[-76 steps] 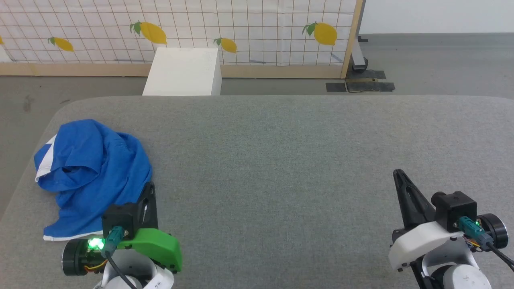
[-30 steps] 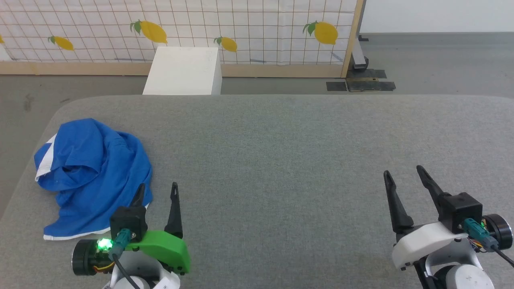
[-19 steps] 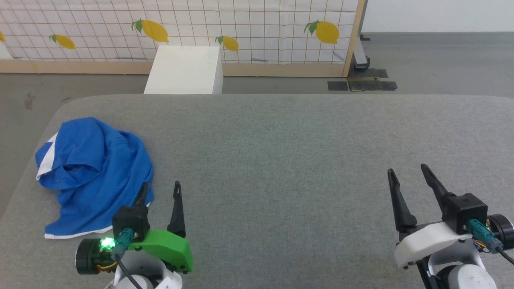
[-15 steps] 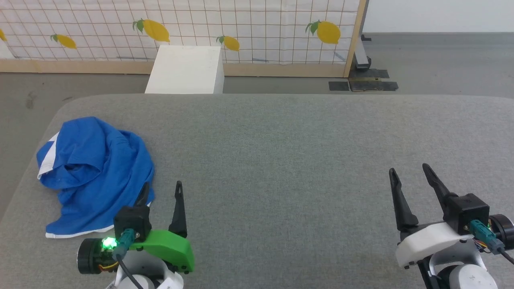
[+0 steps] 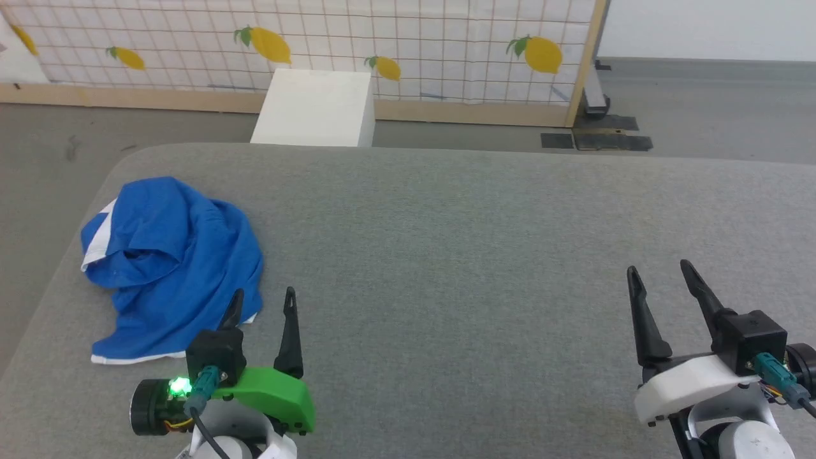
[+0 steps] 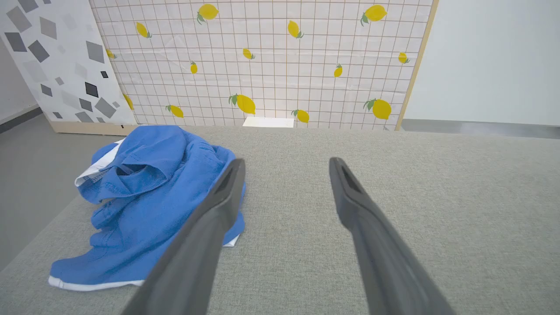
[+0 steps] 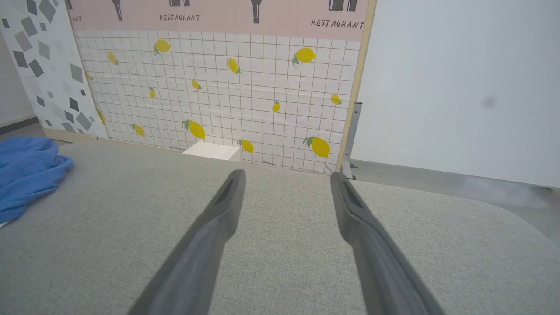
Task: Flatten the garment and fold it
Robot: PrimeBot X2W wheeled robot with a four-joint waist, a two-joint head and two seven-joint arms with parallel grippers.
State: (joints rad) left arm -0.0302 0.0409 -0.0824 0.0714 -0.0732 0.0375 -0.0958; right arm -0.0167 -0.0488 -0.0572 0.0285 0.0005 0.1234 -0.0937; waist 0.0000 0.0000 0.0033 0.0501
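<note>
The left fingers (image 5: 291, 325) stand spread with nothing between them, above the worktop (image 5: 446, 255). The right fingers (image 5: 644, 319) are spread the same way and empty, over bare grey cloth.

In the head view, the outer left finger's tip overlaps the near right edge of the garment (image 5: 172, 255); whether it touches the cloth cannot be told. In the left wrist view, that same one of the left fingers (image 6: 210, 227) covers part of the garment (image 6: 148, 197) along its right side.

The garment lies in a crumpled blue heap just left of and ahead of the left fingers, and well apart from the right fingers. Its folds hide most of its surface. A white strip shows at its far left and a thin white hem along its near edge. In the right wrist view, far left of the right fingers (image 7: 210, 236), the garment (image 7: 26, 170) is cut off by the frame.

Beyond the worktop's far edge stands a white box (image 5: 312, 108), its foot hidden by that edge; whether it holds anything cannot be told. Behind it stands a lemon-print screen (image 5: 414, 38).
</note>
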